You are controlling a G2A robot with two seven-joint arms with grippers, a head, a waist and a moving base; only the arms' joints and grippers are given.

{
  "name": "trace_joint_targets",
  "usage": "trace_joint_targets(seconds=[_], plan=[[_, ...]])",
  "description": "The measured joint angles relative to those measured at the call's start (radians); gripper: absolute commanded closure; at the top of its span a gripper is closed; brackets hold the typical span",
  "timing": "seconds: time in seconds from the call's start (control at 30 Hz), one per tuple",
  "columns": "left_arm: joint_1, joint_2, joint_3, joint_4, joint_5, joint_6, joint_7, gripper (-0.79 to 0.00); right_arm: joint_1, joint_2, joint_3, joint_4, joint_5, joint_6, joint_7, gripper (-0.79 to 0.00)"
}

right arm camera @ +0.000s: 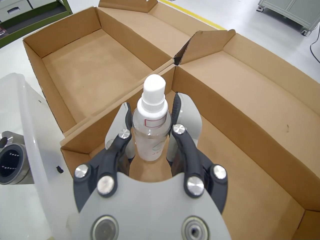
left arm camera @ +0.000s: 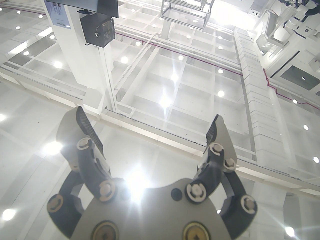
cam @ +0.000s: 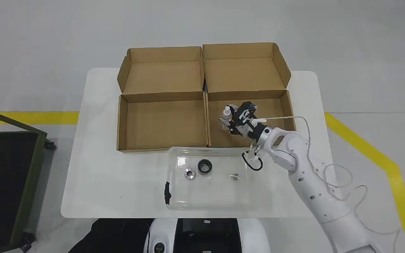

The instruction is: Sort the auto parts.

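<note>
On the white table [cam: 95, 158], seen from above, two open cardboard boxes stand side by side and touching, the right box [cam: 281, 129] [right arm camera: 250, 106] at three o'clock of the left box [cam: 161, 123] [right arm camera: 95, 68]. Both have their lids folded back toward twelve o'clock. A clear plastic tray [cam: 215, 193] [right arm camera: 27, 116] sits at six o'clock of the boxes, right up against their near walls.

The right gripper [cam: 235, 120] [right arm camera: 151, 104] hangs over the nine o'clock end of the right box, close to the wall the two boxes share. Its fingers [right arm camera: 176, 106] are clamped on the clear body of a small spray bottle [cam: 226, 114] [right arm camera: 151, 126], one on each side just below the white cap. The bottle sticks out past the fingertips, cap pointing up. Whether it touches the box floor I cannot tell.

In the tray lie three parts: a black ring [cam: 205, 167] [right arm camera: 11, 161], a silver part [cam: 188, 174] just beside it at about eight o'clock, and a smaller silver piece [cam: 235, 176] well apart at four o'clock of the ring.

The left gripper [left arm camera: 148, 116] is turned up toward the lit ceiling [left arm camera: 175, 76], its toothed fingers [left arm camera: 87, 131] spread wide apart with nothing between them.
</note>
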Motion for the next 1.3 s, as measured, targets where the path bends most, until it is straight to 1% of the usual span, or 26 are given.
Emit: trace_joint_targets(seconds=[0.03,0.1,0.13,0.2,0.23,0.27,0.33,0.37,0.4,0.57,0.73,0.87,1.1,1.3], plan=[[0.0,0.0,0.0,0.0,0.0,0.0,0.0,-0.785,0.001,-0.001,-0.001,0.005,0.001,-0.001,-0.001,-0.225],[0.0,0.0,0.0,0.0,0.0,0.0,0.0,-0.785,0.002,-0.002,-0.002,0.014,0.002,-0.005,-0.004,-0.292],[0.0,0.0,0.0,0.0,0.0,0.0,0.0,-0.785,0.001,-0.002,-0.002,0.017,0.003,-0.006,-0.004,-0.302],[0.0,0.0,0.0,0.0,0.0,0.0,0.0,-0.785,-0.002,-0.002,-0.001,0.022,0.002,-0.01,-0.004,-0.24],[0.0,0.0,0.0,0.0,0.0,0.0,0.0,-0.785,-0.004,-0.002,-0.001,0.024,0.002,-0.013,-0.004,-0.243],[0.0,0.0,0.0,0.0,0.0,0.0,0.0,-0.785,-0.005,-0.002,0.0,0.026,0.001,-0.015,-0.005,-0.265],[0.0,0.0,0.0,0.0,0.0,0.0,0.0,-0.785,-0.008,-0.001,0.001,0.03,-0.001,-0.022,-0.006,-0.4],[0.0,0.0,0.0,0.0,0.0,0.0,0.0,-0.785,-0.009,-0.001,0.003,0.03,-0.001,-0.024,-0.006,-0.631],[0.0,0.0,0.0,0.0,0.0,0.0,0.0,-0.785,-0.011,0.0,0.006,0.028,-0.002,-0.027,-0.006,-0.785],[0.0,0.0,0.0,0.0,0.0,0.0,0.0,-0.785,-0.034,0.008,0.032,-0.027,-0.023,-0.035,-0.003,-0.785],[0.0,0.0,0.0,0.0,0.0,0.0,0.0,-0.785,-0.097,0.026,0.091,-0.148,-0.062,-0.05,0.009,-0.785],[0.0,0.0,0.0,0.0,0.0,0.0,0.0,-0.785,-0.163,0.044,0.148,-0.271,-0.09,-0.086,0.035,-0.785],[0.0,0.0,0.0,0.0,0.0,0.0,0.0,-0.785,-0.296,0.075,0.239,-0.474,-0.108,-0.213,0.13,-0.785],[0.0,0.0,0.0,0.0,0.0,0.0,0.0,-0.785,-0.383,0.096,0.291,-0.587,-0.157,-0.312,0.221,-0.785]])
